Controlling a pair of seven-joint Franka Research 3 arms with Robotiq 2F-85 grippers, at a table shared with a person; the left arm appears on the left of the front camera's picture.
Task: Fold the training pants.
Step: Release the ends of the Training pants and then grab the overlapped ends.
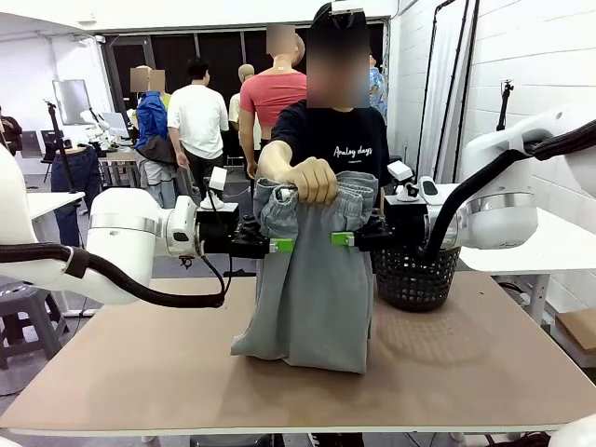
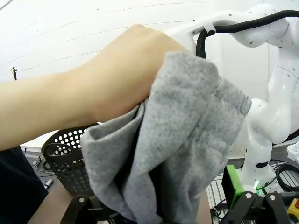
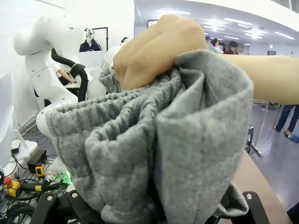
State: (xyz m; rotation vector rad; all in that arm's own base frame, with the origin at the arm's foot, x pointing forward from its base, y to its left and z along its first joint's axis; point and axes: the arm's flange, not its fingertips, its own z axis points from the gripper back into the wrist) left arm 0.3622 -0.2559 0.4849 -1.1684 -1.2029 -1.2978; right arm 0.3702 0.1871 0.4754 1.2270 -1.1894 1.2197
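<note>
A person's hand point(image 1: 312, 180) holds the light grey training pants point(image 1: 312, 298) up by the bunched waistband, and the legs hang down onto the table point(image 1: 484, 363). My left gripper point(image 1: 281, 246) is level with the upper left edge of the pants, and my right gripper point(image 1: 341, 239) is at the upper right edge, green pads against the cloth. Both stand open. In the left wrist view the pants point(image 2: 187, 140) hang between the spread fingers point(image 2: 250, 205) under the hand point(image 2: 107, 79). In the right wrist view the ribbed waistband point(image 3: 117, 112) sits between the wide fingers point(image 3: 252, 205).
A black mesh basket point(image 1: 414, 275) stands at the back right of the table, just behind my right gripper, and shows again as the basket point(image 2: 65, 158). The person stands at the far edge. Other people and tables are farther back.
</note>
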